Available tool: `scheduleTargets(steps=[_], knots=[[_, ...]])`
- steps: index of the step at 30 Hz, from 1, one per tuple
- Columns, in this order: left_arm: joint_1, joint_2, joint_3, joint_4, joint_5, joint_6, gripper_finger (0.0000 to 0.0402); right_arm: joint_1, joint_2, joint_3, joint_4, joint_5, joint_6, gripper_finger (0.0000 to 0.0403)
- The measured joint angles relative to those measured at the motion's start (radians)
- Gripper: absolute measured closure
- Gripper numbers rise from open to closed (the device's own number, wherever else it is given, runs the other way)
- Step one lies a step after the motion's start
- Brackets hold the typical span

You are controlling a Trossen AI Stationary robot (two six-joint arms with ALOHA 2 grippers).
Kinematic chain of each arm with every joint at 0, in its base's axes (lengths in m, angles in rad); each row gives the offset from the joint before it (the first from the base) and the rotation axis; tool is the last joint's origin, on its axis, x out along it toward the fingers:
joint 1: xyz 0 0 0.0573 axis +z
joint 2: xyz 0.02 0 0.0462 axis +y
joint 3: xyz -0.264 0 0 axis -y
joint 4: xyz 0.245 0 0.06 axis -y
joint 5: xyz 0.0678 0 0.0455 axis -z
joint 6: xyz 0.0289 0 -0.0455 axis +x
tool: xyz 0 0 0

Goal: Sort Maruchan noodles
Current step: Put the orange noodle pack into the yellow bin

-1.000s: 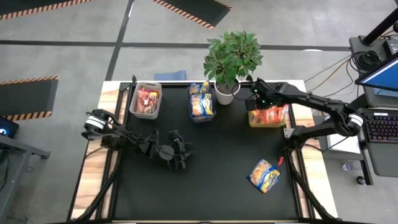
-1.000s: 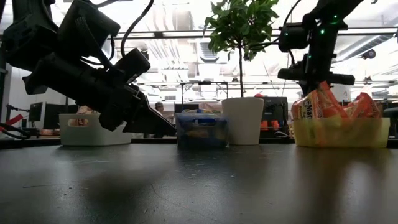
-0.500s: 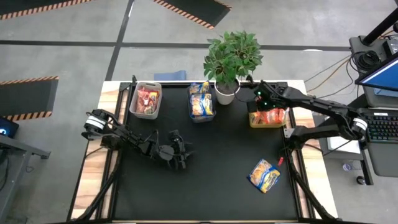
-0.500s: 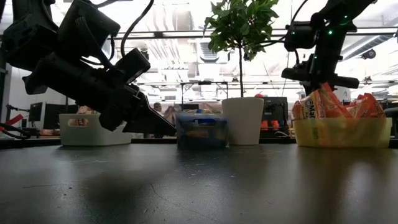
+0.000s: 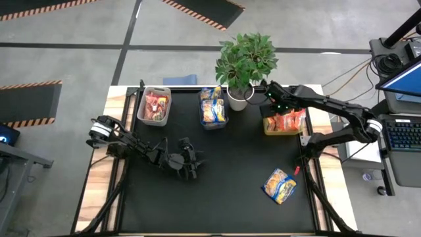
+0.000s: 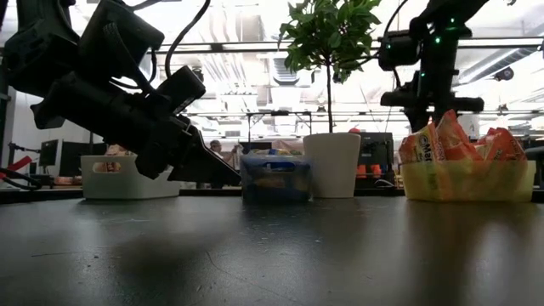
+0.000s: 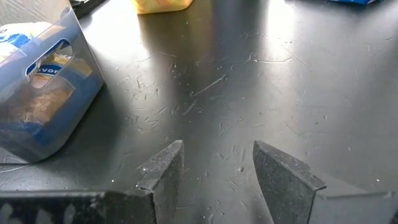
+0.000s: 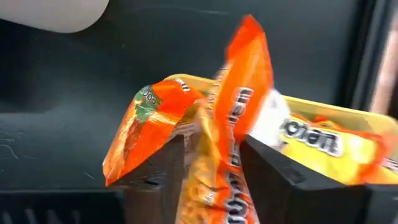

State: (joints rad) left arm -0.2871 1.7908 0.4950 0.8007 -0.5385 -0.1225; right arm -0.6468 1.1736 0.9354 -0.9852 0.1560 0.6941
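The black surface is mostly bare across its middle and near edge, with three bins and a potted plant lined along its far edge. The left gripper rests low over the left-centre of the surface, fingers spread with nothing between them. The right gripper hangs over the yellow bin at the far right, its fingers pinching an orange noodle packet held on end, long axis upright, above other orange packets in that bin. A blue-and-yellow packet lies flat near the surface's right edge, long axis diagonal, well apart from everything. The blue bin and the white bin also hold packets.
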Motion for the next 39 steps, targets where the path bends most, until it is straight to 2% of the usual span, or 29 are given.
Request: scheduleTargets(steps=[4,9,15,24,29,34,39], knots=[[0.000,0.000,0.000,0.000,0.000,-0.001,0.0224,0.000,0.000,0.053,-0.082,0.038,0.000,0.0238],[0.000,0.000,0.000,0.000,0.000,-0.002,0.0224,0.000,-0.001,0.079,-0.193,0.126,0.001,0.0240],[0.000,0.000,0.000,0.000,0.000,-0.002,0.0224,0.000,0.001,0.021,-0.171,0.136,0.002,0.0281],[0.000,0.000,0.000,0.000,0.000,-0.002,0.0224,0.001,0.002,-0.128,0.033,0.136,0.002,0.0357],[0.000,0.000,0.000,0.000,0.000,-0.002,0.0224,0.001,0.002,-0.171,0.089,0.134,0.002,0.0379],[0.000,0.000,0.000,0.000,0.000,-0.002,0.0224,0.001,-0.008,-0.172,0.086,0.134,0.002,0.0364],[0.000,0.000,0.000,-0.001,0.000,-0.002,0.0224,0.000,-0.019,-0.156,0.049,0.133,0.002,0.0317]])
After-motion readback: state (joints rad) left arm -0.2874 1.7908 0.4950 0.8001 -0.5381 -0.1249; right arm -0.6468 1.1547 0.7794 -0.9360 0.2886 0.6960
